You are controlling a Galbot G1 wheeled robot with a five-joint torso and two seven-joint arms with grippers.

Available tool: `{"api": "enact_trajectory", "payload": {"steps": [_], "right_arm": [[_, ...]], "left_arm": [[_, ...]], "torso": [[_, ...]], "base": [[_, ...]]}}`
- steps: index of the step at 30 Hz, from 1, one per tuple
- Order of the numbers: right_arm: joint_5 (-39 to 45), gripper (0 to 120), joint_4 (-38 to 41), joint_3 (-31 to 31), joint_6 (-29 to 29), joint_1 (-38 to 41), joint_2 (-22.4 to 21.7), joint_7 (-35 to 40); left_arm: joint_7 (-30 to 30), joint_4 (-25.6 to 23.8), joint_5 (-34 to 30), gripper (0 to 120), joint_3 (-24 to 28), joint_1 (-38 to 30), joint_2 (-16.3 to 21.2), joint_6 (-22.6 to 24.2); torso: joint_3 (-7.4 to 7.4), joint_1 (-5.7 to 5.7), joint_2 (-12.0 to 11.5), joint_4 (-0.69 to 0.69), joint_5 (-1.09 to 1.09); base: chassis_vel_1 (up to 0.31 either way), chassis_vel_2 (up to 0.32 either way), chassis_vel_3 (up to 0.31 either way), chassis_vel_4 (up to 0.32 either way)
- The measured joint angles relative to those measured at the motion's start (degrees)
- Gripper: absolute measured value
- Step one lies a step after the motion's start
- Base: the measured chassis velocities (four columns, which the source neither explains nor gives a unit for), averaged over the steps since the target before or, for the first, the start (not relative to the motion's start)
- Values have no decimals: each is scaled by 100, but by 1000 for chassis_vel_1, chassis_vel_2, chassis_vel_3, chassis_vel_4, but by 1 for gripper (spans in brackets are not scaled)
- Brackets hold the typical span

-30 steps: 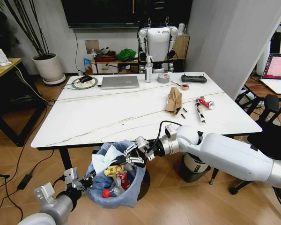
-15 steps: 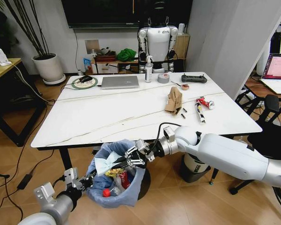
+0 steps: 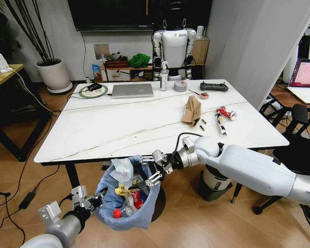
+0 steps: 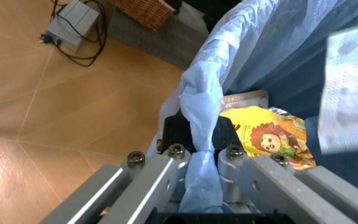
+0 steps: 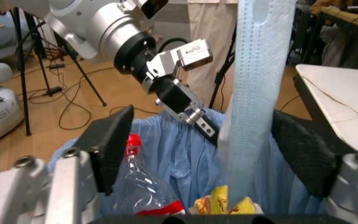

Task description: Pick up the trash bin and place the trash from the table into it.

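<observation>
The trash bin (image 3: 125, 202), lined with a crinkly light-blue bag, hangs just below the white table's (image 3: 108, 135) front edge. My left gripper (image 3: 96, 200) (image 4: 199, 140) is shut on the bag's rim (image 4: 199, 109). My right gripper (image 3: 154, 168) (image 5: 210, 154) hovers open over the bin's mouth. A white-blue paper strip (image 3: 123, 168) (image 5: 253, 88) hangs loose between its spread fingers, touching neither. Inside the bin lie a yellow packet (image 4: 263, 135) and a red-capped bottle (image 5: 132, 140). On the table lie torn brown cardboard (image 3: 192, 111), a crushed red can and a white-black tube.
A silver laptop (image 3: 133, 90), a grey tape roll (image 3: 180, 86), a pump bottle (image 3: 164, 77) and a black controller (image 3: 214, 87) sit at the table's far side. A white cylinder (image 3: 214, 183) stands under the table at the right. An office chair (image 3: 299, 137) is further right.
My right gripper has opened and let go of the white-blue strip, which now drops at the bin's mouth. The left gripper and the bin have stayed put.
</observation>
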Motion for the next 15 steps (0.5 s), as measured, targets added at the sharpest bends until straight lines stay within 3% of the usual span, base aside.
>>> {"api": "enact_trajectory", "payload": {"steps": [4, 15], "right_arm": [[-131, 97, -63, 44, 18, 0, 0, -87], [-222, 100, -160, 198, 106, 11, -58, -132]], "left_arm": [[0, -26, 7, 0, -8, 13, 1, 1], [2, -37, 13, 0, -24, -5, 33, 3]], "torso": [[0, 0, 0, 0, 0], [0, 0, 0, 0, 0]], "base": [[0, 0, 0, 0], [0, 0, 0, 0]]}}
